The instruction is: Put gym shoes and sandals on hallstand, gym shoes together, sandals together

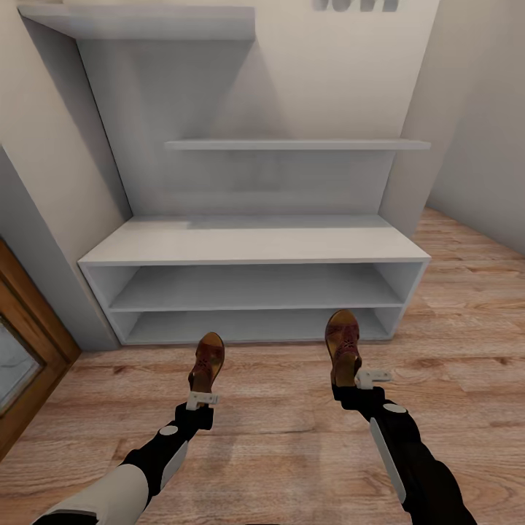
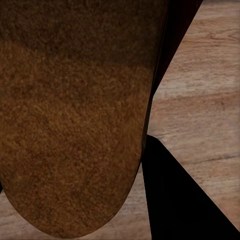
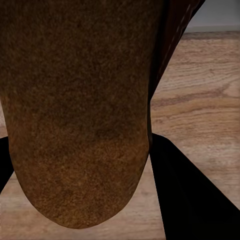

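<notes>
Two dark reddish-brown sandals are held above the corridor floor (image 1: 452, 306) in front of the hallstand (image 1: 248, 251). My left gripper (image 1: 202, 400) is shut on the heel of the left sandal (image 1: 208, 364). The right gripper (image 1: 362, 380) is shut on the heel of the right sandal (image 1: 342, 344). Both toes point toward the rack's low base. The left sandal's tan sole (image 2: 70, 125) looms close in the left wrist view, with a dark finger (image 2: 180, 200) beside it. The right sandal's sole (image 3: 80, 110) shows likewise in the right wrist view. The gym shoes are out of view.
The rack's two lower tiers (image 1: 255, 288) and top board are bare, as are its two staggered upper shelves (image 1: 292, 144). A wooden door frame (image 1: 29, 343) stands at the left. A wall corner (image 1: 437, 146) rises to the right of the rack.
</notes>
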Tool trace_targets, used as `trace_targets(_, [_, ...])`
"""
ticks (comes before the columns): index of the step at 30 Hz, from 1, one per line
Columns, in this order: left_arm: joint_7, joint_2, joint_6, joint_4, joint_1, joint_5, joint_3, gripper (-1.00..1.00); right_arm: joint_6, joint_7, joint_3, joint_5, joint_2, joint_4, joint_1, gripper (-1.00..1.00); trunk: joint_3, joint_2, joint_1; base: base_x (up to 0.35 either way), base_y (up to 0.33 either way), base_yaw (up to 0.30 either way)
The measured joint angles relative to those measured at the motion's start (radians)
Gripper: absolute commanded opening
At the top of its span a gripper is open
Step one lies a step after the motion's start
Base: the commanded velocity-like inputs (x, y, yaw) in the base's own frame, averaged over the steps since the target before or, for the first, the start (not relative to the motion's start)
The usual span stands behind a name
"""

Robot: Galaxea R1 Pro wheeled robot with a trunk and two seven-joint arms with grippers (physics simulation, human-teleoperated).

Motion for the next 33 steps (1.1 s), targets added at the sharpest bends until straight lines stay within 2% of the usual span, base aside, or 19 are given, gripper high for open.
trace_targets(9, [0.001,0.000,0.005,-0.002,0.000,0.000,0.000,-1.00,-0.081,-0.001,-0.009,-0.002,-0.002,-0.006,0.000,-1.00,0.000,0.000,0.000,0.000,0.000,0.000])
trace_targets(10, [0.001,0.000,0.006,-0.002,0.000,0.000,0.000,-1.00,-0.083,-0.001,-0.014,-0.002,-0.003,-0.006,0.000,-1.00,0.000,0.000,0.000,0.000,0.000,0.000])
trace_targets(12, [0.002,-0.001,0.016,-0.005,0.000,0.000,0.001,-1.00,-0.087,-0.001,-0.054,0.000,-0.006,-0.007,0.000,-1.00,0.000,0.000,0.000,0.000,0.000,0.000])
trace_targets(13, [0.002,-0.001,0.033,-0.006,0.000,0.000,0.001,-1.00,-0.089,0.001,-0.108,0.003,-0.007,-0.007,0.000,-1.00,0.000,0.000,0.000,0.000,0.000,0.000])
trace_targets(14, [0.002,-0.002,0.059,-0.010,0.000,0.000,0.001,-1.00,-0.090,0.003,-0.189,0.004,-0.008,-0.007,0.000,-1.00,0.000,0.000,0.000,0.000,0.000,0.000])
trace_targets(15, [0.002,-0.003,0.105,-0.025,-0.002,-0.001,0.001,-1.00,-0.091,0.010,-0.300,-0.011,-0.009,-0.007,0.000,-1.00,0.000,0.000,0.000,0.000,0.000,0.000])
trace_targets(16, [0.002,-0.003,0.133,-0.046,-0.003,-0.001,0.000,-1.00,-0.091,0.022,-0.470,0.002,-0.010,-0.007,0.000,-1.00,0.000,0.000,0.000,0.000,0.000,0.000])
trace_targets(18, [0.003,-0.006,0.164,-0.082,-0.003,-0.001,-0.001,-1.00,-0.091,0.061,-0.638,0.000,-0.011,-0.007,0.000,-1.00,0.000,0.000,0.000,0.000,0.000,0.000])
trace_targets(19, [0.004,-0.007,0.177,-0.104,-0.004,-0.002,-0.001,-1.00,-0.088,0.103,-0.771,0.001,-0.012,-0.007,0.001,-1.00,0.000,0.000,0.000,0.000,0.000,0.000])
trace_targets(21, [0.005,-0.008,0.193,-0.127,-0.004,-0.002,-0.002,-1.00,-0.086,0.171,-0.923,0.002,-0.025,-0.007,0.001,-1.00,0.000,0.000,0.000,0.000,0.000,0.000])
trace_targets(22, [0.005,-0.009,0.200,-0.132,-0.004,-0.002,-0.002,-1.00,-0.085,0.193,-0.983,0.008,-0.036,-0.007,0.001,-1.00,0.000,0.000,0.000,0.000,0.000,0.000])
trace_targets(23, [0.006,-0.012,0.222,-0.139,-0.006,-0.001,-0.002,-1.00,-0.083,0.229,-1.054,0.002,-0.061,-0.007,0.001,-1.00,0.000,0.000,0.000,0.000,0.000,0.000])
trace_targets(24, [0.006,-0.014,0.239,-0.142,-0.006,-0.001,-0.002,-1.00,-0.084,0.242,-1.097,0.011,-0.078,-0.007,0.001,-1.00,0.000,0.000,0.000,0.000,0.000,0.000])
trace_targets(25, [0.006,-0.051,0.481,-0.232,-0.013,-0.004,-0.002,-1.00,-0.017,0.291,-1.157,0.000,-0.138,0.000,0.001,-1.00,0.000,0.000,0.000,0.000,0.000,0.000])
trace_targets(26, [0.007,-0.061,0.516,-0.254,-0.012,0.001,-0.003,-1.00,-0.011,0.291,-1.227,0.019,-0.271,0.012,0.002,-1.00,0.000,0.000,0.000,0.000,0.000,0.000])
trace_targets(27, [0.007,-0.066,0.548,-0.290,-0.013,-0.001,-0.002,-1.00,0.002,0.292,-1.235,0.006,-0.389,-0.006,0.001,-1.00,0.000,0.000,0.000,0.000,0.000,0.000])
trace_targets(28, [0.007,-0.068,0.565,-0.308,-0.013,-0.002,-0.002,-1.00,0.006,0.292,-1.237,0.006,-0.422,-0.007,0.001,-1.00,0.000,0.000,0.000,0.000,0.000,0.000])
trace_targets(29, [0.007,-0.072,0.599,-0.336,-0.016,0.000,-0.002,-1.00,0.012,0.291,-1.240,0.009,-0.380,-0.006,0.001,-1.00,0.000,0.000,0.000,0.000,0.000,0.000])
trace_targets(33, [0.008,-0.088,0.721,-0.374,-0.075,0.001,-0.002,-1.00,0.020,0.288,-1.245,0.025,-0.401,-0.006,0.001,-1.00,0.000,0.000,0.000,0.000,0.000,0.000])
